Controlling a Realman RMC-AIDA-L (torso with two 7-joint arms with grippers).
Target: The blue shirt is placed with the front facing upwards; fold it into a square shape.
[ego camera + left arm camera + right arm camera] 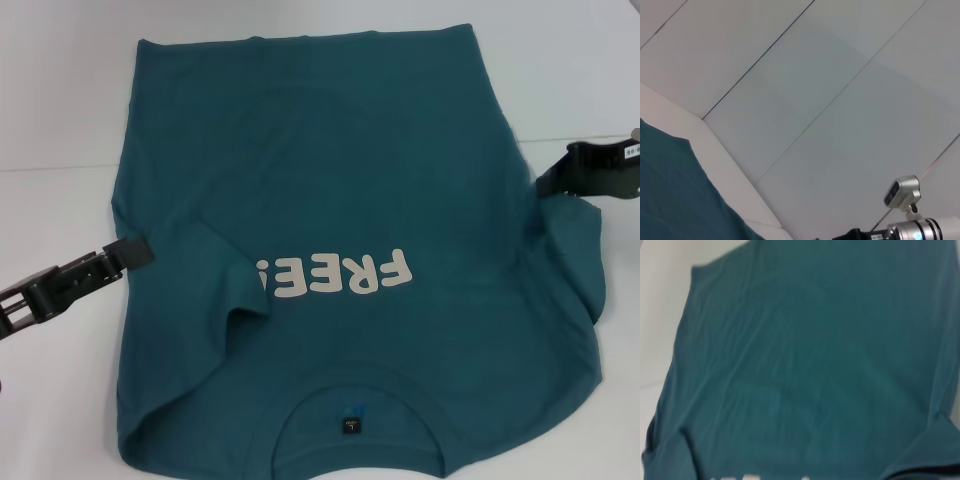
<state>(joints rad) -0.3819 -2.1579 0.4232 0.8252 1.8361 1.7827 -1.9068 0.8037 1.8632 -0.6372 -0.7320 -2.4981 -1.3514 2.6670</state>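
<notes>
On the white table (60,90), the blue shirt (350,180) is being flanked by the left gripper (135,250) and right gripper (545,182); the left gripper's grip state cannot be told, the right one is closed on the shirt.

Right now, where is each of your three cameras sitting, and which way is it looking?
Head view: on my head, looking down at the blue shirt on the white table; the left gripper and right gripper reach its side edges.
Left wrist view: on my left wrist, looking across the shirt's corner at a pale panelled wall; the other arm shows.
Right wrist view: on my right wrist, looking down at the shirt; none of my body shows.
All three share the shirt.
</notes>
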